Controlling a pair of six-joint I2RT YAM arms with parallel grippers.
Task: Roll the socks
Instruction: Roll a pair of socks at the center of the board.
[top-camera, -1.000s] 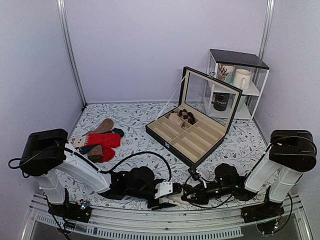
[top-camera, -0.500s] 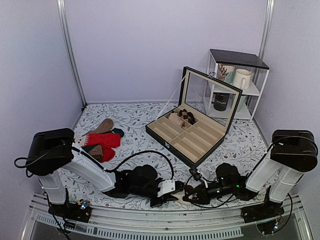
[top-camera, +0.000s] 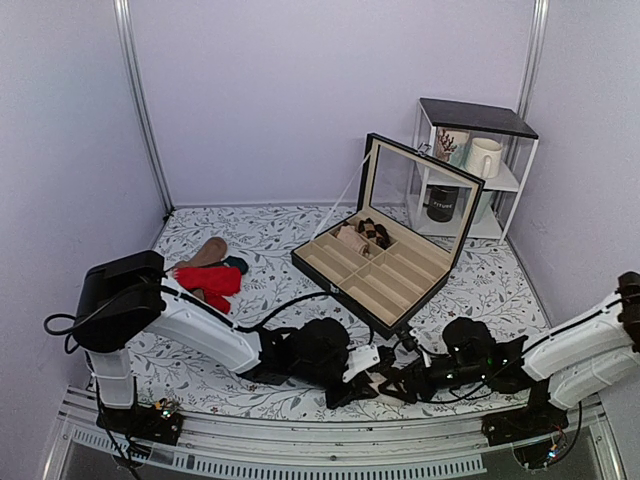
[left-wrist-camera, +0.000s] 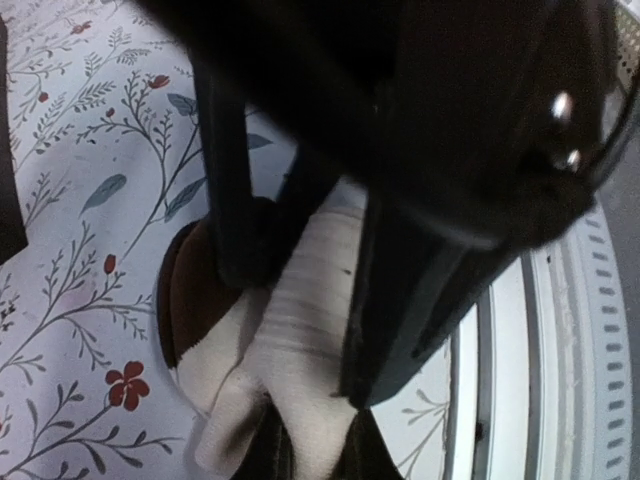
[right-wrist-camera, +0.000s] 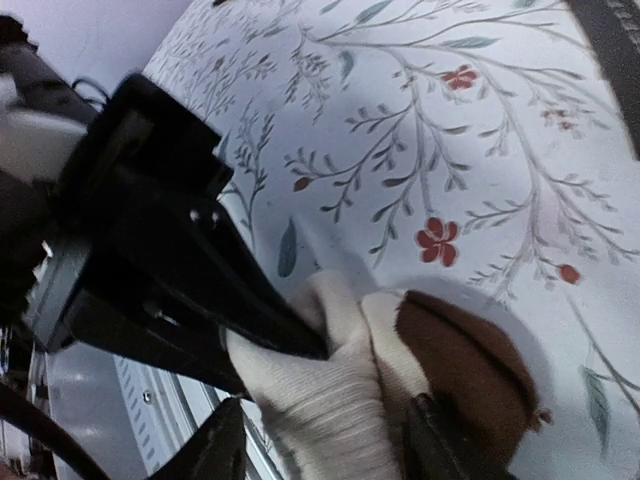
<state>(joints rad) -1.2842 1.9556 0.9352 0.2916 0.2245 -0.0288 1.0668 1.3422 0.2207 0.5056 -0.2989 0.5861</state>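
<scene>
Tightly, the left hand (left-wrist-camera: 305, 320) pinches the cream knit of the socks (right-wrist-camera: 330, 400) on the table (right-wrist-camera: 400, 120), while the right hand (right-wrist-camera: 330, 450) stands parted, its fingers (right-wrist-camera: 222, 450) flanking them.

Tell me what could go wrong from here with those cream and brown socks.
Only the left pincer clamps the socks; the right pincer stands open around them, so the fold may spring loose. The socks lie beside the table's front rail; a tug could drag them over. Both pincers crowd one small spot and might collide.
</scene>
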